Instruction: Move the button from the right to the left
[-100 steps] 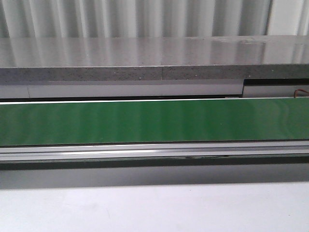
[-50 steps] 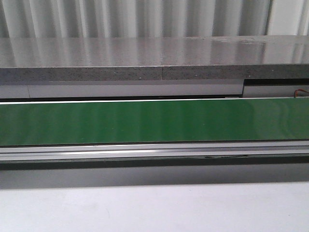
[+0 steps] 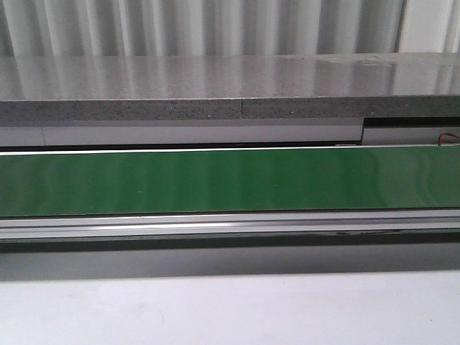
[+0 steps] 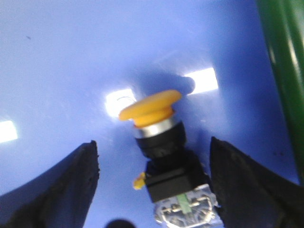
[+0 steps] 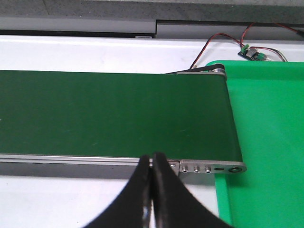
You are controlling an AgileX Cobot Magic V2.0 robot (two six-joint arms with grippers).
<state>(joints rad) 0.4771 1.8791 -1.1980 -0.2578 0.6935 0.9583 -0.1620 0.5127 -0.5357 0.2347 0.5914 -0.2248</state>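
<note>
Button (image 4: pixel 159 142) lies between the spread fingers of the left tool (image 4: pixel 154 190), clear of both. Green edge (image 4: pixel 282 71) runs beside it. Right tool (image 5: pixel 152 190) is pressed together, empty.

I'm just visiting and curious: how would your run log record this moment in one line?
left gripper: open, straddling button | right gripper: shut, empty | conveyor belt: bare

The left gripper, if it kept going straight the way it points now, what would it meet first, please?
Most likely the button, lying between the open fingers of the left gripper. Beyond it is the blue surface; depth is unclear.
</note>
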